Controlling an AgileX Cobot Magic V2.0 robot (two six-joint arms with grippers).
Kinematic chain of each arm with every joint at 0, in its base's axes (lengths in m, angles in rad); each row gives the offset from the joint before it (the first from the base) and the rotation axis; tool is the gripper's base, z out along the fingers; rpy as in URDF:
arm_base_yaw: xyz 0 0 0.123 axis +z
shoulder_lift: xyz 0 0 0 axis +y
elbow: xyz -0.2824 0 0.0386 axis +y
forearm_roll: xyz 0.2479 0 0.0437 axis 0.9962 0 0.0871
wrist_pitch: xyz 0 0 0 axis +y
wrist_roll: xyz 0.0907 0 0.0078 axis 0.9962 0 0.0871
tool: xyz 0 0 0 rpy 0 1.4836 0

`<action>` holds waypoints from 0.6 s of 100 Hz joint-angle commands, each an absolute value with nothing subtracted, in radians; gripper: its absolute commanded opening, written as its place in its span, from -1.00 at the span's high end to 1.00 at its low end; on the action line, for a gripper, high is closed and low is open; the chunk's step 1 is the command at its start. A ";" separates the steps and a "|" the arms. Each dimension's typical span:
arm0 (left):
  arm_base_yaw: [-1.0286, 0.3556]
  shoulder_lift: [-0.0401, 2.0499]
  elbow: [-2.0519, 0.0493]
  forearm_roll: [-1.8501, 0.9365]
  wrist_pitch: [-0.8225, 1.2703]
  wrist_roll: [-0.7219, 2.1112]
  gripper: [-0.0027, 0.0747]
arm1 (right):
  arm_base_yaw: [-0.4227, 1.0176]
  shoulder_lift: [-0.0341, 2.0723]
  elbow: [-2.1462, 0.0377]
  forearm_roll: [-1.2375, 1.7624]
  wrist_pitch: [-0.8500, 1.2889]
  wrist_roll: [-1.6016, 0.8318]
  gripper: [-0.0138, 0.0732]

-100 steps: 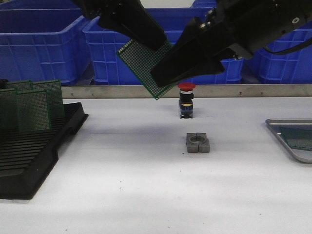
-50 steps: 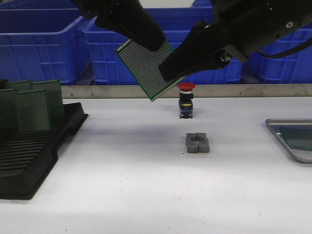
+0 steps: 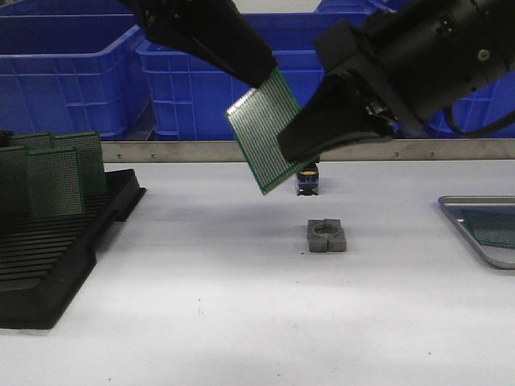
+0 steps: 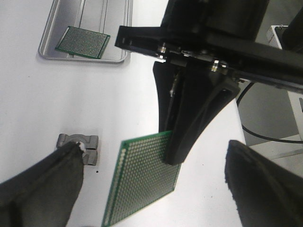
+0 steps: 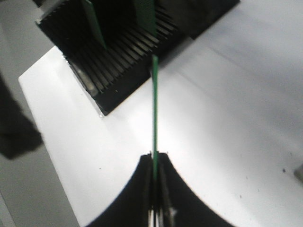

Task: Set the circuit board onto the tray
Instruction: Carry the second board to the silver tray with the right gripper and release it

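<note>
A green perforated circuit board (image 3: 267, 133) hangs tilted above the middle of the table. My right gripper (image 3: 299, 151) is shut on its lower right edge. In the right wrist view the board (image 5: 154, 104) shows edge-on, clamped between the jaws of the right gripper (image 5: 155, 160). My left gripper (image 3: 256, 71) sits just above the board's top corner. In the left wrist view the left gripper (image 4: 151, 189) is open, its fingers (image 4: 42, 189) wide on either side of the board (image 4: 142, 182) without touching it. The silver tray (image 3: 476, 243) lies at the right edge and holds another green board (image 3: 495, 229).
A black slotted rack (image 3: 48, 257) at the left holds upright green boards (image 3: 56, 173). A grey clamp block (image 3: 326, 236) lies mid-table. Behind it stands a push-button switch (image 3: 306, 182), partly hidden by the board. Blue bins (image 3: 72, 72) line the back.
The board has shifted right and down and turned, now covering the red button. The left gripper has let go of its top, and the right gripper now carries it.
</note>
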State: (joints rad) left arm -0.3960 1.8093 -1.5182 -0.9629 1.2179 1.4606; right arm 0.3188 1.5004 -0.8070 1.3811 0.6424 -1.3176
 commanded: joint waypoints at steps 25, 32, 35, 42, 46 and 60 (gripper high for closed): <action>-0.403 1.758 -1.546 -1.034 1.217 1.452 -0.58 | 0.115 1.470 -0.751 1.378 0.574 -1.176 0.84; -0.403 1.758 -1.546 -1.034 1.217 1.452 -0.58 | 0.054 1.471 -0.751 1.378 0.546 -1.176 0.84; -0.403 1.758 -1.546 -1.034 1.217 1.452 -0.58 | 0.023 1.472 -0.751 1.381 0.527 -1.175 0.84; -0.403 1.758 -1.546 -1.034 1.217 1.452 -0.58 | -0.033 1.478 -0.750 1.382 0.473 -1.161 0.84; -0.403 1.758 -1.546 -1.034 1.217 1.452 -0.58 | -0.060 1.482 -0.750 1.382 0.445 -1.161 0.84; -0.403 1.758 -1.546 -1.034 1.217 1.452 -0.58 | -0.147 1.511 -0.750 1.382 0.398 -1.161 0.84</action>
State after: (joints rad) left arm -0.3960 1.8093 -1.5182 -0.9629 1.2167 1.4588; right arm -0.1035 1.5261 -0.7320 1.3537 0.4089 -1.1610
